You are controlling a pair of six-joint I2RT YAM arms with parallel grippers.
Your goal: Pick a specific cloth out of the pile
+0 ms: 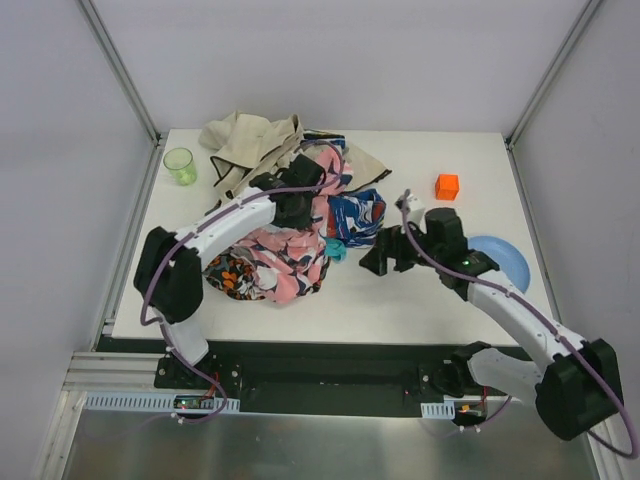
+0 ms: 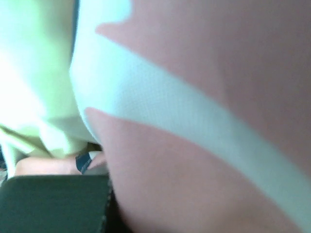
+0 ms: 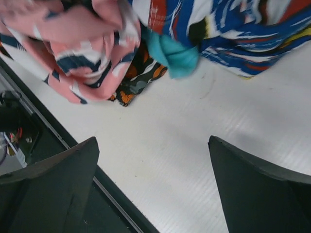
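Note:
The turquoise cloth [image 1: 335,250] pokes out as a small bunch at the pile's [image 1: 280,240] right edge, between the pink patterned cloth [image 1: 290,255] and the blue-white-red cloth [image 1: 357,214]; most of it is hidden. In the right wrist view it [image 3: 172,54] lies on the white table ahead of the fingers. My right gripper [image 1: 374,260] [image 3: 153,150] is open and empty, a short way right of the turquoise bunch and apart from it. My left gripper [image 1: 298,208] is pressed into the top of the pile. Its view is filled with blurred pink and white fabric [image 2: 204,160], with one jaw showing at the lower left.
A beige cloth [image 1: 245,140] lies at the pile's back and a black-orange cloth [image 1: 228,280] at its front left. A green cup [image 1: 180,165] stands back left. An orange cube [image 1: 447,186] and a light blue plate [image 1: 505,258] lie to the right. The table's [image 3: 204,126] front edge shows at the lower left of the right wrist view.

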